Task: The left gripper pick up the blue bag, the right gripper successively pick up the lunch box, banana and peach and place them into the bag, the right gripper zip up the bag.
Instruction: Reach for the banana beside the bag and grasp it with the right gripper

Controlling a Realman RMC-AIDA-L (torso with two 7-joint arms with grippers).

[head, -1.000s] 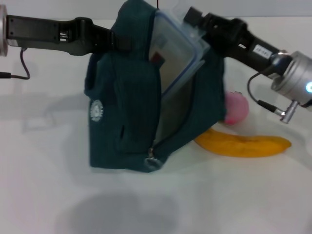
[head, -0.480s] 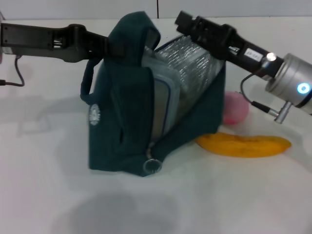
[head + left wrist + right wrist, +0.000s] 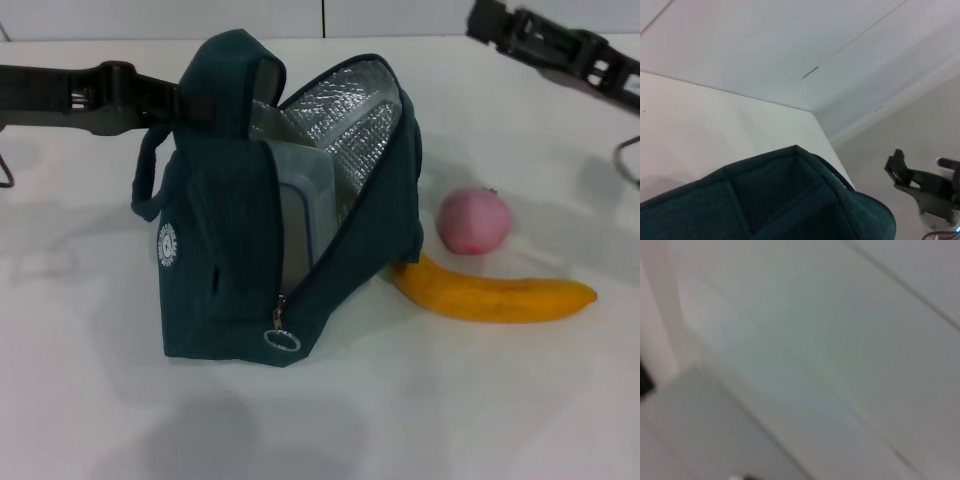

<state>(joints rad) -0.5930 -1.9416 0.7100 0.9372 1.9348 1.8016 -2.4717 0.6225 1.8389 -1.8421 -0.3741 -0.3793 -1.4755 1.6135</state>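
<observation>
The blue bag (image 3: pixel 235 230) stands on the white table with its mouth open, showing silver lining. The clear lunch box (image 3: pixel 298 215) sits upright inside it. My left gripper (image 3: pixel 188 100) reaches in from the left and is shut on the bag's top fold, which also fills the bottom of the left wrist view as the bag (image 3: pixel 790 200). My right gripper (image 3: pixel 488 22) hangs open high at the back right, clear of the bag, and shows far off as the right gripper (image 3: pixel 901 167). The peach (image 3: pixel 474 220) and banana (image 3: pixel 495 296) lie right of the bag.
A zipper pull ring (image 3: pixel 282 338) hangs at the bag's lower front corner. The banana's near tip touches the bag's base. A pale wall runs behind the table. The right wrist view shows only blurred pale surfaces.
The lunch box has dropped fully into the bag. My right gripper has let go of it and pulled up and back to the right. The bag has shifted slightly left.
</observation>
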